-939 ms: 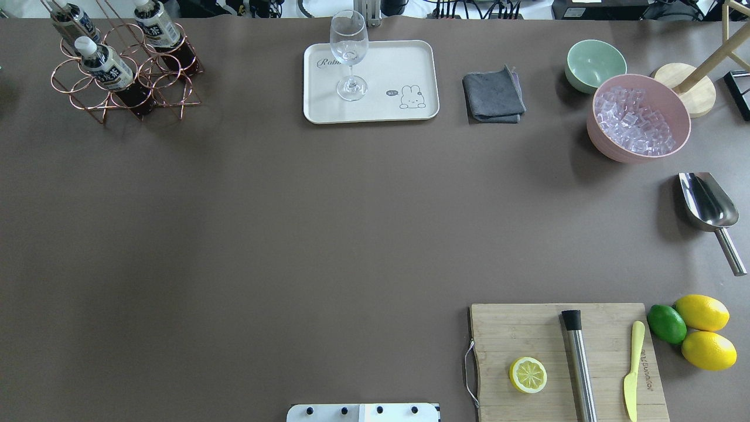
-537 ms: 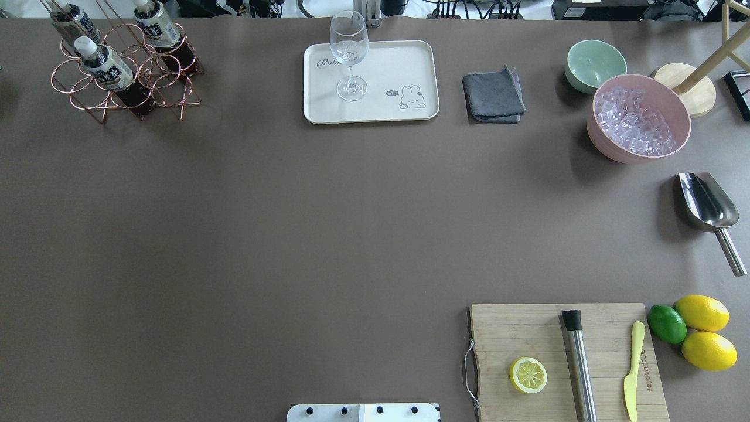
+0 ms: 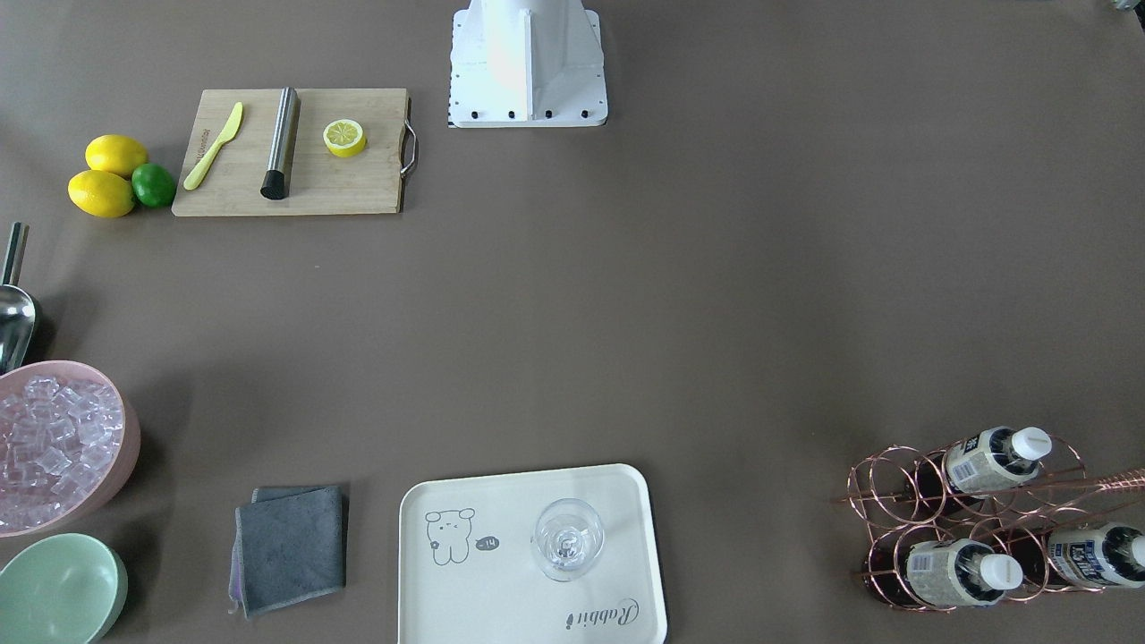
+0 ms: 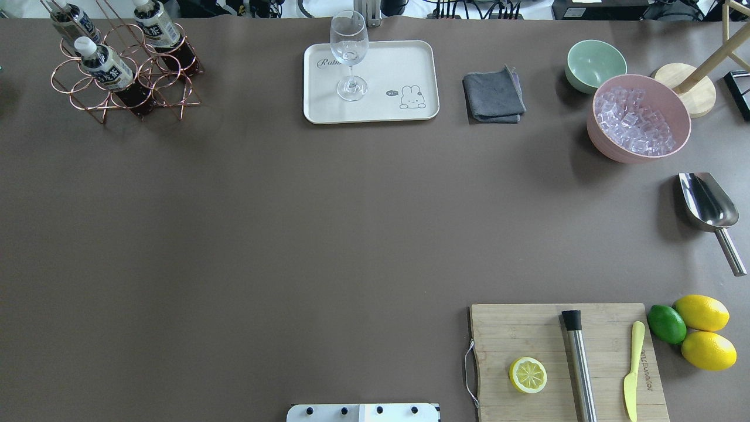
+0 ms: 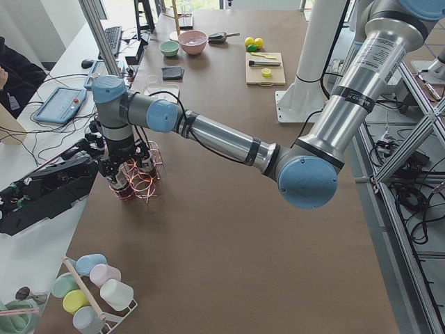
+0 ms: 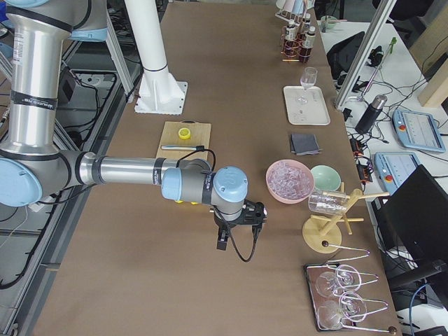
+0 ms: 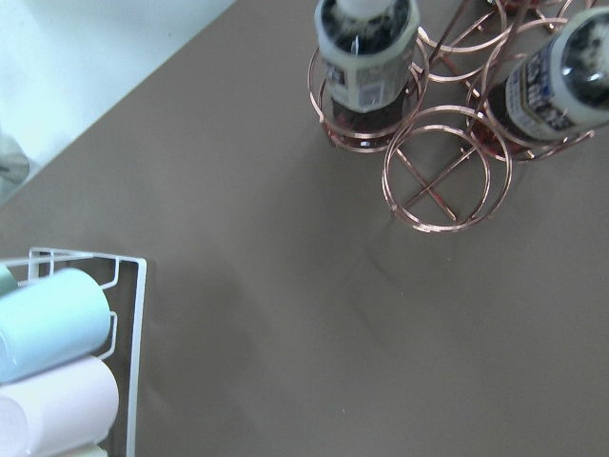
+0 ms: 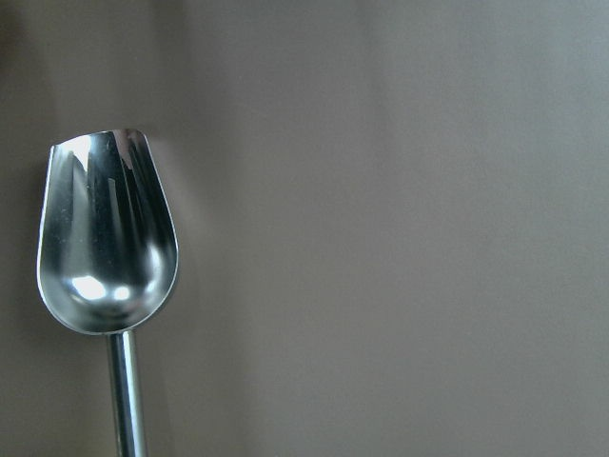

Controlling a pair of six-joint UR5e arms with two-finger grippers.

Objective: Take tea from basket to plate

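Nothing on the surface (image 4: 293,205) has moved. Your small clear bottles of dark tea (image 4: 105,66) stay in the copper wire basket (image 7: 435,185), upper left of the overhead view, so the cream rectangular plate (image 4: 404,64) waits. The left hand (image 5: 119,179), by the basket, and the right hand (image 6: 227,234) are both apart.

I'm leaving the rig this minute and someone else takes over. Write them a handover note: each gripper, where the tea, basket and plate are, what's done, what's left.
Left gripper: at the basket; it is open.
Right gripper: hovering by the metal scoop, away from the job; also open.
Tea bottles: all three stand in basket cells.
Plate: holds only a stemmed glass.
Done: no bottle is on the plate yet.
Left: grasp one bottle, lift it out, set it on the plate clear of the glass.
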